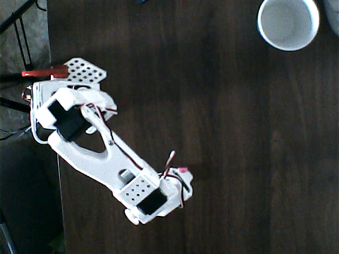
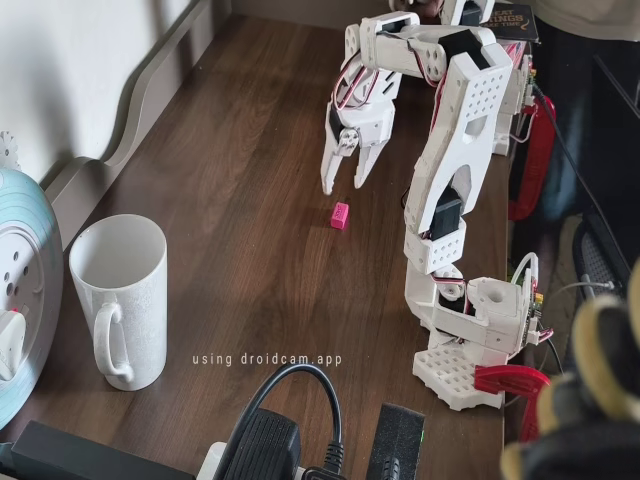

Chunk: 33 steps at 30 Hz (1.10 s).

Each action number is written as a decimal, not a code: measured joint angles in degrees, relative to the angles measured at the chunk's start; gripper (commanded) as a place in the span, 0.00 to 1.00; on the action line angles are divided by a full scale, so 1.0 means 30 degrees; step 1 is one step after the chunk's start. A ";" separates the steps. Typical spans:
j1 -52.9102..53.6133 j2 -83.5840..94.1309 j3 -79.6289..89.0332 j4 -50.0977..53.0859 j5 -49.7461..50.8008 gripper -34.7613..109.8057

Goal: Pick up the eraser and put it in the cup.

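Observation:
The eraser (image 2: 340, 215) is a tiny pink block lying flat on the dark wooden table; in the overhead view the eraser (image 1: 184, 170) peeks out beside the white wrist. My gripper (image 2: 343, 184) hangs just above it, open, fingers pointing down and nothing between them. The white cup (image 2: 125, 300) stands upright at the near left of the fixed view, well apart from the eraser, with a handle on its front. From overhead the cup (image 1: 263, 32) sits in the top right corner, its pale inside bare.
A black power adapter (image 2: 265, 450) with its cable and a black block (image 2: 396, 442) lie at the front edge. A light blue round object (image 2: 22, 270) stands left of the cup. From overhead the round object's edge shows as a sliver. A red clamp (image 2: 510, 380) holds the arm's base.

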 measured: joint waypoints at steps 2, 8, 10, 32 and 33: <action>0.0000 -0.0029 0.0000 0.0000 0.0527 0.37; -0.0820 -0.2607 -0.0029 -0.0791 0.4688 0.34; -0.0996 -0.3164 0.0029 -0.1055 0.5537 0.34; -0.3428 -0.0029 -0.0029 -0.1699 0.5508 0.24; -0.3955 0.1641 0.0059 -0.1055 0.5186 0.24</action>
